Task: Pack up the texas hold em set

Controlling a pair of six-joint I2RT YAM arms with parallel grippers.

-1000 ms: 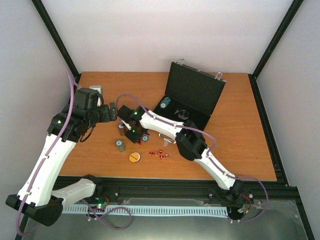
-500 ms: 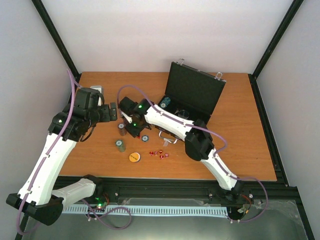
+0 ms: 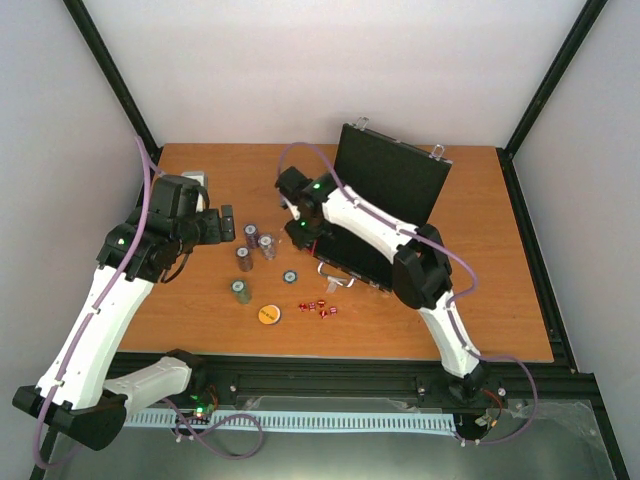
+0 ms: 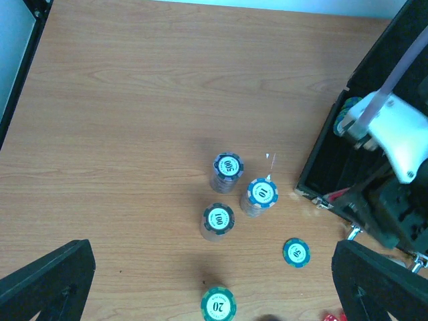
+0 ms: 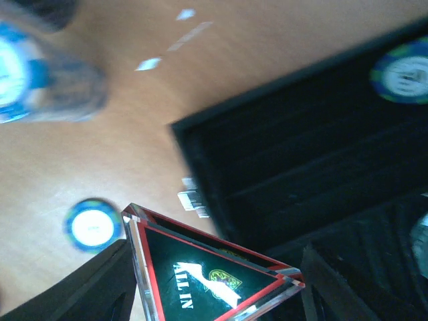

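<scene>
The right gripper (image 3: 300, 232) is clenched on the red-and-black triangular "ALL IN" marker (image 5: 204, 271), holding it over the left edge of the open flat black rectangular case (image 3: 392, 182). The step in hand is judged to be stowing this marker. The next move calls for travel further over the tray, then lowering before release. The left gripper (image 3: 227, 223) hangs with jaws fully apart above the blue-topped poker-chip stacks (image 4: 227, 170), which stand on the wooden table (image 3: 480, 300) beside the case.

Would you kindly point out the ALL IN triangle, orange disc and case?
ALL IN triangle (image 5: 204, 271), right wrist view, black face.
orange disc (image 3: 269, 314), top view, centre.
case (image 3: 395, 180), top view, raised lid.
</scene>
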